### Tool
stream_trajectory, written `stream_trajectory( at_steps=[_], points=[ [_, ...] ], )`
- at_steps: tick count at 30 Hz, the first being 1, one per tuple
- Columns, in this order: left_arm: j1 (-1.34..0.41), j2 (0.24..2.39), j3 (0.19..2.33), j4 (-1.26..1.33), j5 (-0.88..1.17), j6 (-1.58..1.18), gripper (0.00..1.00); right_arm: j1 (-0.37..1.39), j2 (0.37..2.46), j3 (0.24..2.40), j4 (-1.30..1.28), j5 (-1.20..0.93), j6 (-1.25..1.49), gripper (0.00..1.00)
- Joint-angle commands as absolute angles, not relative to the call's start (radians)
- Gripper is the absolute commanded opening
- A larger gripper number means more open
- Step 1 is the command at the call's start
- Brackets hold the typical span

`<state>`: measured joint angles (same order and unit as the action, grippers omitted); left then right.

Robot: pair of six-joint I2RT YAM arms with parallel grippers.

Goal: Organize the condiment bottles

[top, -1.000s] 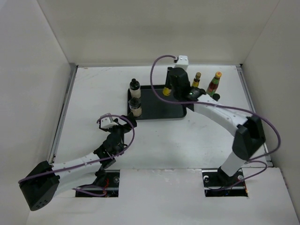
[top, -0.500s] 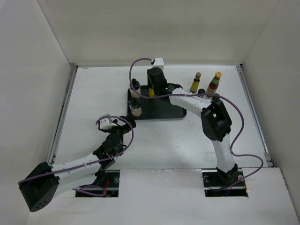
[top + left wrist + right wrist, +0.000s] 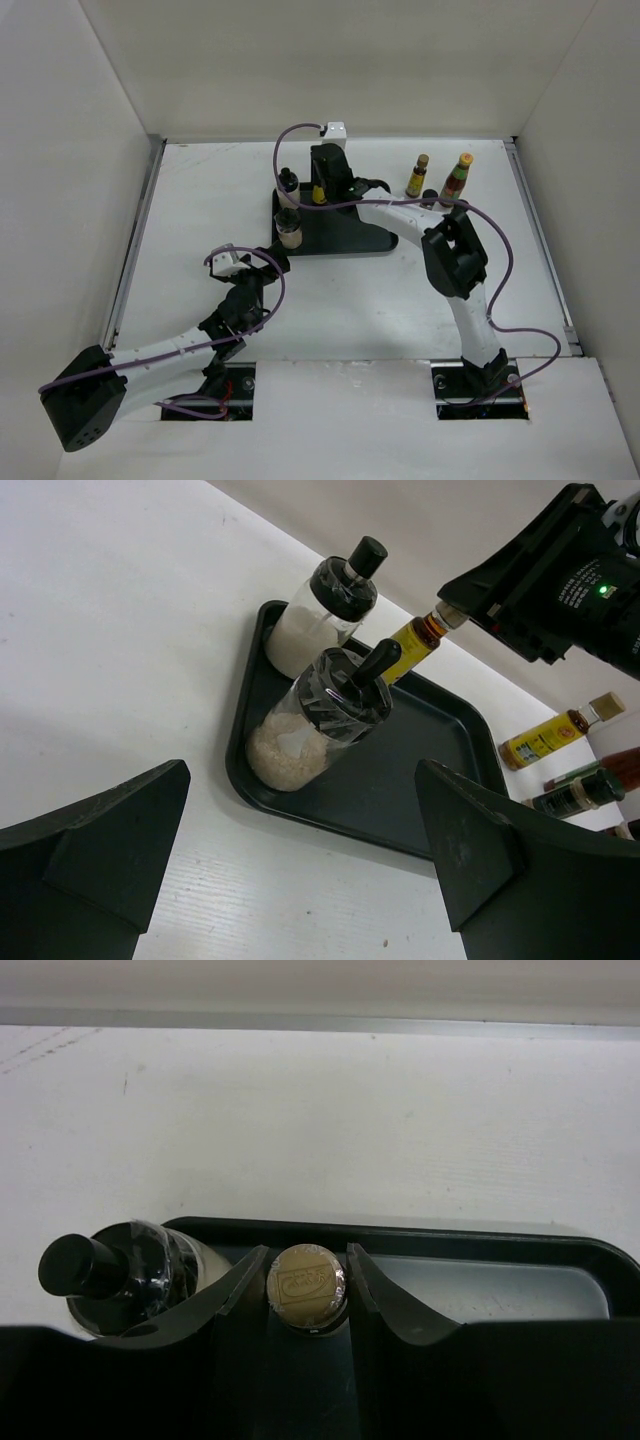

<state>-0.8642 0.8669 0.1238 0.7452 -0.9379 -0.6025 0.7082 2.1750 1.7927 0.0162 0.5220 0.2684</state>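
While the right gripper [image 3: 305, 1253] is pinching a slim yellow-labelled bottle [image 3: 306, 1288] just under its gold cap, the bottle is upright over the back left part of the black tray [image 3: 365, 238] (its base is hidden, so contact is unclear). It is just beside a white black-capped bottle [image 3: 287, 183] and its twin [image 3: 290, 230] – both are standing along the tray's left edge. The left gripper [image 3: 300, 860] is facing the tray from its near left side, jaws spread wide, gripping nothing. A second yellow-labelled bottle [image 3: 418, 177] and a red-green bottle [image 3: 458, 178] are standing on the table [image 3: 200, 220], right of the tray.
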Motion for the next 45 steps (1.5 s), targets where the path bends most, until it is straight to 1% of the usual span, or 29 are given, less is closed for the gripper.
stream_trajectory(
  at_steps=[1,3,7,11,13,15,19,22,25,28,34,45],
  points=[
    [-0.863,0.862,0.118,0.792,-0.939,-0.614,1.00,0.711,2.174,1.835,0.081,0.509,0.281,0.35],
    [-0.863,0.862,0.118,0.792,-0.939,-0.614,1.00,0.711,2.163,1.833,0.086,0.509,0.282,0.46],
    [-0.861,0.864,0.118,0.792,-0.936,-0.614,1.00,0.711,2.109,1.825,0.086,0.505,0.285,0.59],
    [-0.858,0.874,0.121,0.792,-0.934,-0.615,1.00,0.705,1.999,1.775,0.086,0.470,0.307,0.66],
    [-0.858,0.876,0.121,0.792,-0.934,-0.615,1.00,0.694,1.919,1.712,0.087,0.443,0.321,0.70],
    [-0.855,0.874,0.121,0.792,-0.934,-0.615,1.00,0.665,1.846,1.639,0.100,0.445,0.319,0.72],
    [-0.854,0.865,0.120,0.792,-0.934,-0.615,1.00,0.535,1.724,1.485,0.092,0.475,0.330,0.72],
    [-0.834,0.858,0.120,0.790,-0.951,-0.607,1.00,0.437,1.704,1.440,0.025,0.520,0.322,0.73],
    [-0.809,0.828,0.107,0.782,-0.946,-0.612,1.00,0.375,1.736,1.442,-0.012,0.551,0.293,0.75],
    [-0.812,0.856,0.115,0.790,-0.940,-0.612,1.00,0.331,1.773,1.451,-0.023,0.555,0.284,0.75],
    [-0.809,0.861,0.120,0.792,-0.940,-0.612,1.00,0.291,1.851,1.489,-0.018,0.522,0.255,0.73],
    [-0.808,0.899,0.129,0.795,-0.922,-0.614,1.00,0.258,1.925,1.512,-0.003,0.509,0.267,0.58]
  ],
)
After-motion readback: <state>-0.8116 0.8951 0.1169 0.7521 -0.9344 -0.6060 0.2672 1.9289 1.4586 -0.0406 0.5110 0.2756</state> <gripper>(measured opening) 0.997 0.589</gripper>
